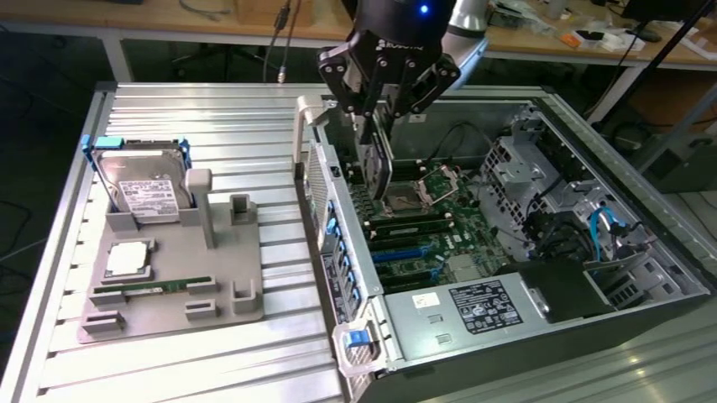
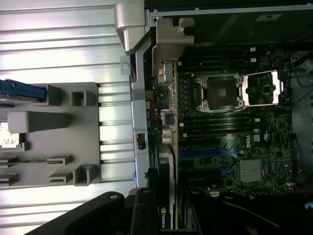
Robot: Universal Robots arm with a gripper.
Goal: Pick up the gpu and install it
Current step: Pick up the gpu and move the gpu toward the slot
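**GPU gripped on edge inside the case**

At nine o'clock in the exterior view, the drive [image 1: 146, 193] has a white label with print too small to read. The hand [image 1: 384, 116] clamps the gpu [image 1: 379, 164] upright by the case [image 1: 627, 168] rear wall and hides its top. Its badge [image 2: 163, 219] reads NVIDIA. The board [image 1: 448, 222] reads DELL.

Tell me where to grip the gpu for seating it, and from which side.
Top edge, from above, as the gripper holds it now. The gpu hangs upright, thin and edge-down, over the motherboard; a pinch across its flat faces probably leaves the lower edge free for the slot.
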